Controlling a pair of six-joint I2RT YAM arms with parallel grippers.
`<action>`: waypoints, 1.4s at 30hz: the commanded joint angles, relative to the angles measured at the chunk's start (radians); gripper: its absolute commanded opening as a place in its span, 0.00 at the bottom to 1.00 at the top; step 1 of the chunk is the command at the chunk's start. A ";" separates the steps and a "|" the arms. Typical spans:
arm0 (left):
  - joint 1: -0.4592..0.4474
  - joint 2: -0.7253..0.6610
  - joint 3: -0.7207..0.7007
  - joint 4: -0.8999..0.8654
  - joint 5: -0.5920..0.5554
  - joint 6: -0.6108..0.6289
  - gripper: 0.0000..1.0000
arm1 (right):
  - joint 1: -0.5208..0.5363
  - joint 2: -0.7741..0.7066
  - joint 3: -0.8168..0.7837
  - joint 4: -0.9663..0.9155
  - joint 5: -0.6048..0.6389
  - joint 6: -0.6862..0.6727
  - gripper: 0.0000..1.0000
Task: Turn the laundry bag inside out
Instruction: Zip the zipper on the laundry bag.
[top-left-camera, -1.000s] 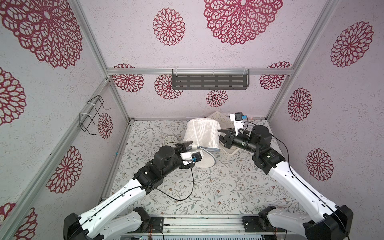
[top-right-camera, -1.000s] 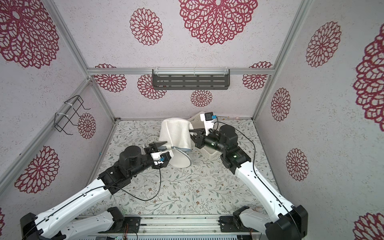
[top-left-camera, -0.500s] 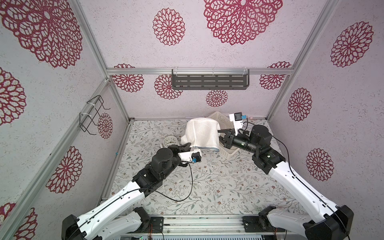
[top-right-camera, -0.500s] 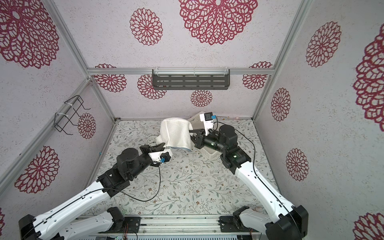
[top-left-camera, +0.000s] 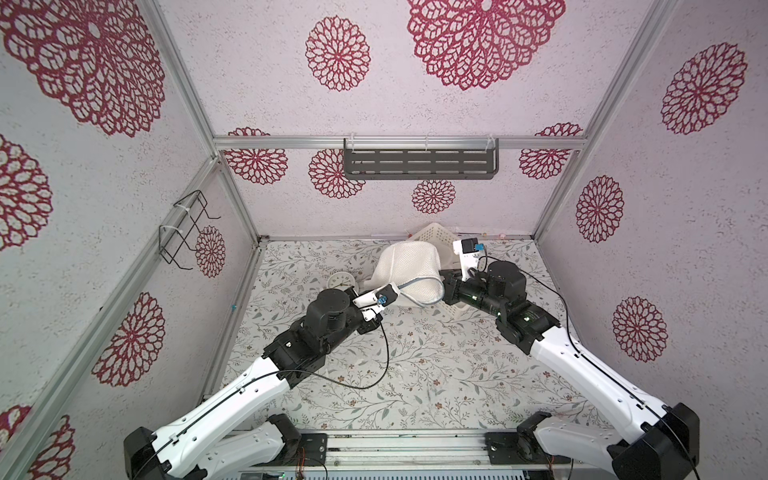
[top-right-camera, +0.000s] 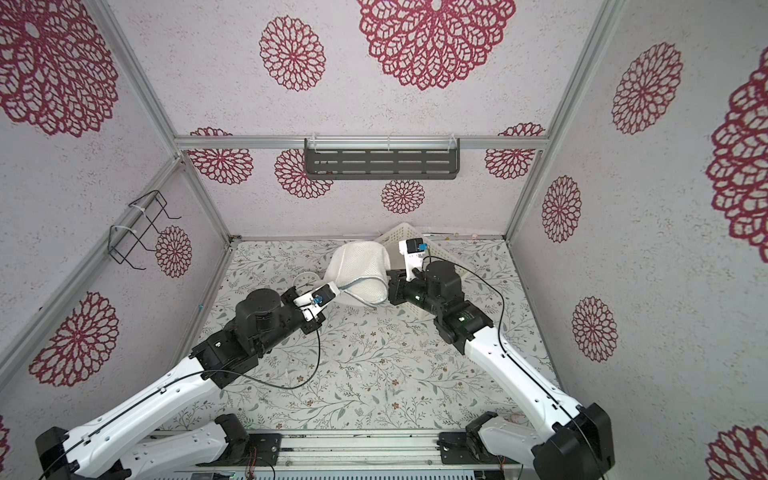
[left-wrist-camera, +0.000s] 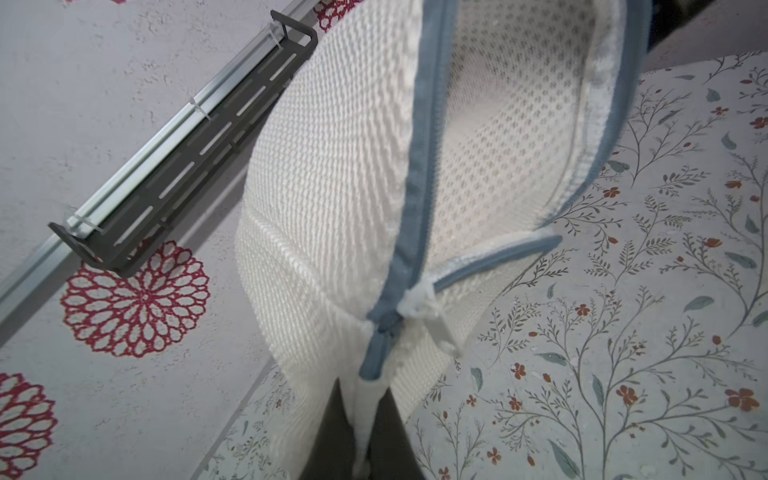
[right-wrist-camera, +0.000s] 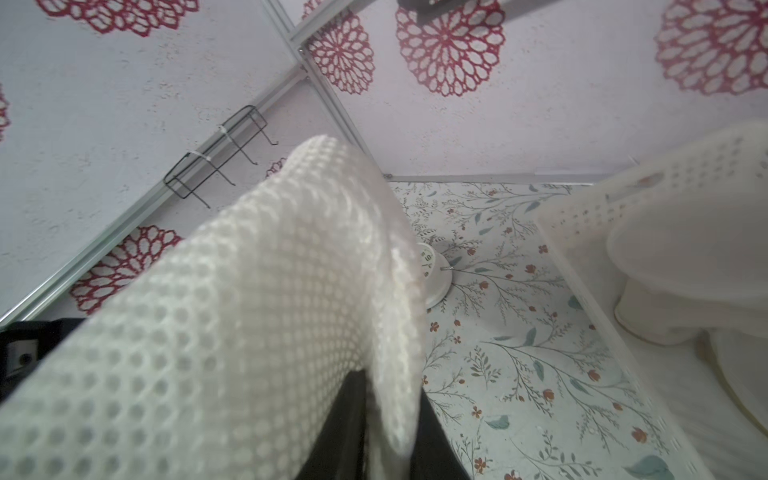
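Observation:
The laundry bag (top-left-camera: 409, 264), white mesh with a blue-grey zipper trim, hangs above the table at the back, stretched between my two grippers in both top views. Its mouth (left-wrist-camera: 507, 137) gapes wide, showing the mesh inside. My left gripper (left-wrist-camera: 368, 419) is shut on the bag's edge just below the zipper's end, and sits at the bag's left corner (top-left-camera: 394, 292). My right gripper (right-wrist-camera: 386, 415) is at the bag's right side (top-left-camera: 444, 286). Its fingers stand apart, with a fold of mesh still between them.
A white perforated basket (top-left-camera: 432, 232) leans at the back right, just behind the bag, with white items inside it (right-wrist-camera: 685, 257). A small white clock (top-left-camera: 340, 281) lies on the table left of the bag. A dark shelf (top-left-camera: 419, 164) and a wire rack (top-left-camera: 185, 232) hang on the walls.
My left gripper has shut on the bag's edge. The right gripper's jaws, shut before, have parted.

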 joint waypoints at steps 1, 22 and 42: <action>-0.004 0.033 0.048 -0.068 -0.036 -0.171 0.00 | 0.006 0.008 -0.020 -0.056 0.135 0.046 0.43; 0.205 -0.002 -0.025 -0.085 0.031 -0.185 0.00 | 0.075 -0.101 0.085 -0.191 -0.168 0.052 0.55; 0.220 -0.186 -0.198 0.041 0.375 -0.101 0.00 | 0.314 0.105 0.273 -0.173 0.021 0.028 0.24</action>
